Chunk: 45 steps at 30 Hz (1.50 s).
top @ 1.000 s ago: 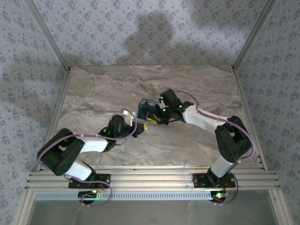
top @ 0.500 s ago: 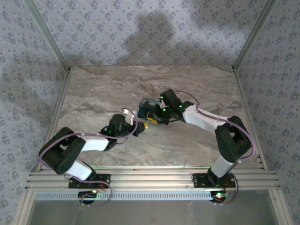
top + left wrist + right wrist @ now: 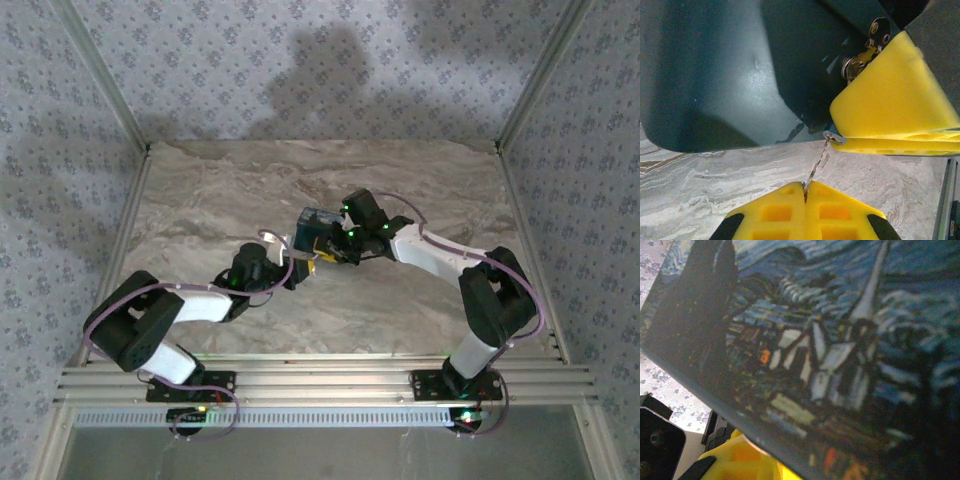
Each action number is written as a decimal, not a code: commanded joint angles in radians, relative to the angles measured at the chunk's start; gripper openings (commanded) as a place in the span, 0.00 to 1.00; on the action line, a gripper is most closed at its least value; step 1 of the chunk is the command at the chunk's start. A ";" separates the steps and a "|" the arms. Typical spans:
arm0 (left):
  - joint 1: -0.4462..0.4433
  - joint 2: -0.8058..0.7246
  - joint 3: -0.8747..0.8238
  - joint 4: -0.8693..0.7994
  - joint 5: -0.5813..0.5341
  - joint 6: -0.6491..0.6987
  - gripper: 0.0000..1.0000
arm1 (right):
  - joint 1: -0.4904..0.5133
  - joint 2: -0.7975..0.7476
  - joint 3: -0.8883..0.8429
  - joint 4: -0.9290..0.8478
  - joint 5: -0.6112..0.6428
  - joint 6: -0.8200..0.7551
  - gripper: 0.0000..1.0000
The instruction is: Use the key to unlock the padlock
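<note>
Padlock (image 3: 318,221), small and metal, sits held just above the marble table (image 3: 200,200) near its middle, clamped in the right gripper (image 3: 333,246), whose jaws stand narrow on the body with the yellow fingers mostly hiding it. Key (image 3: 816,165), thin and seen edge-on, is pinched between the fully closed yellow tips of the left gripper (image 3: 805,192), its far end reaching the padlock just beside those fingers. Whether it has entered the keyhole, cannot tell; the two arms meet over the table's centre, wrists nearly touching.
</note>
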<state>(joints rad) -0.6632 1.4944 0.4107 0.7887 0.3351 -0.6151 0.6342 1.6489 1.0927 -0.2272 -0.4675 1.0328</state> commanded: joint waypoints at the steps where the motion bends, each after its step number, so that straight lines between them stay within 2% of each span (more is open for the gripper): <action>1: 0.001 -0.008 0.003 0.101 -0.016 -0.008 0.00 | 0.004 -0.016 0.000 0.013 -0.016 0.005 0.00; 22: 0.001 0.014 0.006 0.151 0.014 -0.009 0.00 | 0.006 -0.009 0.007 0.021 -0.040 0.019 0.00; 30: 0.008 0.067 0.009 0.253 0.035 -0.052 0.00 | 0.014 -0.003 0.008 0.016 -0.045 0.021 0.00; 37: 0.048 0.108 -0.018 0.390 0.078 -0.103 0.00 | 0.013 0.003 0.003 0.003 -0.049 0.007 0.00; 45: 0.048 0.215 -0.003 0.500 0.110 -0.143 0.00 | 0.029 0.016 -0.010 0.017 -0.043 0.018 0.00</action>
<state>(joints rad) -0.6216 1.6871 0.3878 1.1625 0.4362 -0.7353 0.6346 1.6566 1.0912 -0.2085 -0.4652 1.0477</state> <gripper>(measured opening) 0.059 0.200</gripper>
